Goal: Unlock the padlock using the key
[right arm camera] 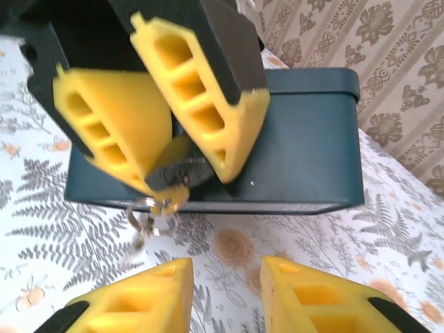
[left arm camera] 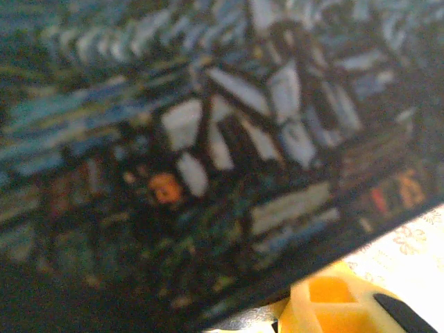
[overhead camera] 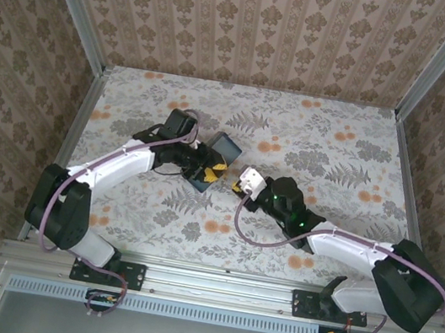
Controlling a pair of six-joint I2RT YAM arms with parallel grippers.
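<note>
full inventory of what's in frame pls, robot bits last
box: 1, dark blue with painted print, mid-table
padlock: 1, dark grey, in front of the box
key: 1, silvery, on a ring hanging below the padlock
table: 1, floral pattern, under everything
left gripper: 1, yellow fingers, shut on the padlock
right gripper: 1, yellow fingers, open, facing the padlock, not touching it

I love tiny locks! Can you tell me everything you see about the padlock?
The padlock is tiny, dark grey and looks like metal. Only part of it shows, pinched between the yellow fingers of the left gripper, in front of the dark blue box. A small silvery ring dangles just below it. Whether it is locked cannot be told.
</note>
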